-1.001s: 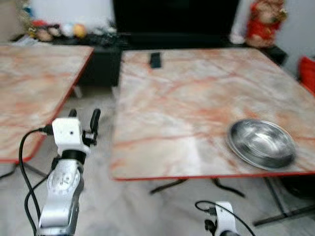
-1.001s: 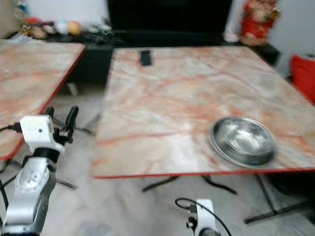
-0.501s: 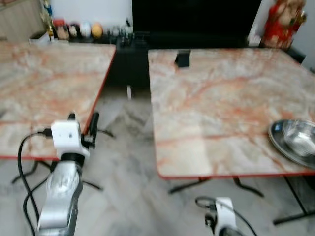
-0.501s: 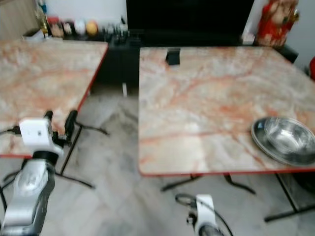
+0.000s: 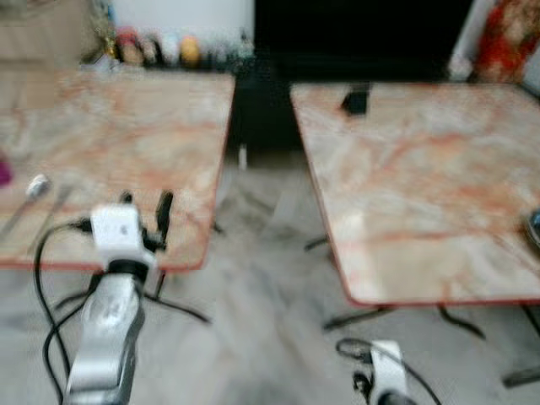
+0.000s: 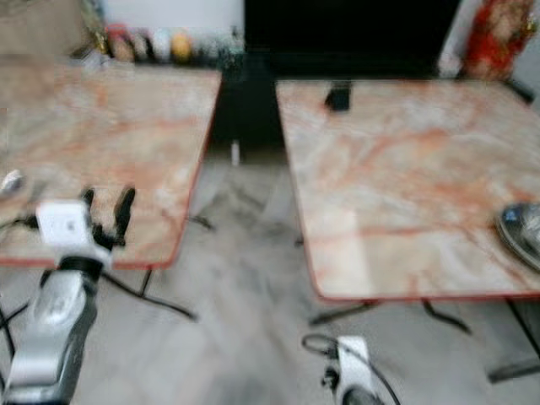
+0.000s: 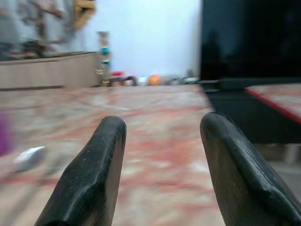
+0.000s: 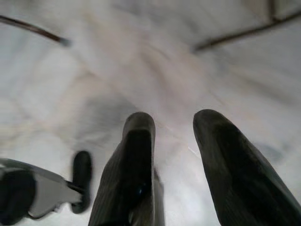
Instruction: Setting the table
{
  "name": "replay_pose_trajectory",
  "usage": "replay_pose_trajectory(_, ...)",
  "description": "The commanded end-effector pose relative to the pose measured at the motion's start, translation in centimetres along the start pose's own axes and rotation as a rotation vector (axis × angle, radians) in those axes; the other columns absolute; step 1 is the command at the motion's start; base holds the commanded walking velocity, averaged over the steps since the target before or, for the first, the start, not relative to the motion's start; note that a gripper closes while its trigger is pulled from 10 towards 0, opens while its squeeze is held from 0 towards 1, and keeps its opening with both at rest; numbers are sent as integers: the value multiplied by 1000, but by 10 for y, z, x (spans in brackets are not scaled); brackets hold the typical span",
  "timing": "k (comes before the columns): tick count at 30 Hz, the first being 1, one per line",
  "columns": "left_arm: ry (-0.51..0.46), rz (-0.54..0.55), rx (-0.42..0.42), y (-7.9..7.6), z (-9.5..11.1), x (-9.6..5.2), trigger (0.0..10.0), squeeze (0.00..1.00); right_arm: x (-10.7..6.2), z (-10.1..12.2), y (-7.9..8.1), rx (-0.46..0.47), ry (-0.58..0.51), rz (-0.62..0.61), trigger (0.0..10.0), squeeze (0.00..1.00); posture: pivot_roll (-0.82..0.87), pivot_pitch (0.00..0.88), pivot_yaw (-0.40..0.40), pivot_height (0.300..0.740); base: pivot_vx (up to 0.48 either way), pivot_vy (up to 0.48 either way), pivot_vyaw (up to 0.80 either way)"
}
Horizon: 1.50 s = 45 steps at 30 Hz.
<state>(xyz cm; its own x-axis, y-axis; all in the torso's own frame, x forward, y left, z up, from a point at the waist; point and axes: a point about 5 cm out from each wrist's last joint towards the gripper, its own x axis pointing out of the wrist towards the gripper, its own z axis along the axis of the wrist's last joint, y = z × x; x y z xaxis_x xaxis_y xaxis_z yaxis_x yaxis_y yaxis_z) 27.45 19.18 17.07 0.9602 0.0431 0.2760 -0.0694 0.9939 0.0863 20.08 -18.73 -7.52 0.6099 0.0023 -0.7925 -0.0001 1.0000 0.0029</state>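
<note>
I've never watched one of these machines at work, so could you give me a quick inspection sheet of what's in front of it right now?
Surface: two marbled tables with red edges, left table and right table, a gap of grey floor between them.
Job's things: steel bowl near the right table's front edge, partly cut off.
Clutter: small dark object near the right table's far edge; small white item and something purple on the left table, too blurred to name.
Pincers: left pincer raised before the left table, open, empty; right pincer low, aimed at the floor, open.
Cables: black cable looping beside the left arm.
Surroundings: dark cabinet, red figurine.
</note>
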Motion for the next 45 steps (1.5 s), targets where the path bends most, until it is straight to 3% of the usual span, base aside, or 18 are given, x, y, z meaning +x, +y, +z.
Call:
replay_pose_trajectory(1, -4, -16, 6, -5, 1, 1, 10000, 0, -2, -9, -6, 5, 24, -16, 10000, 0, -34, 0, 0, 707, 0, 401, 0)
replay_pose_trajectory(45, 4, 5, 17, 1, 1, -1, 10000, 0, -2, -8, -5, -8, 26, -5, 10000, 0, -16, 0, -2, 707, 0, 398, 0)
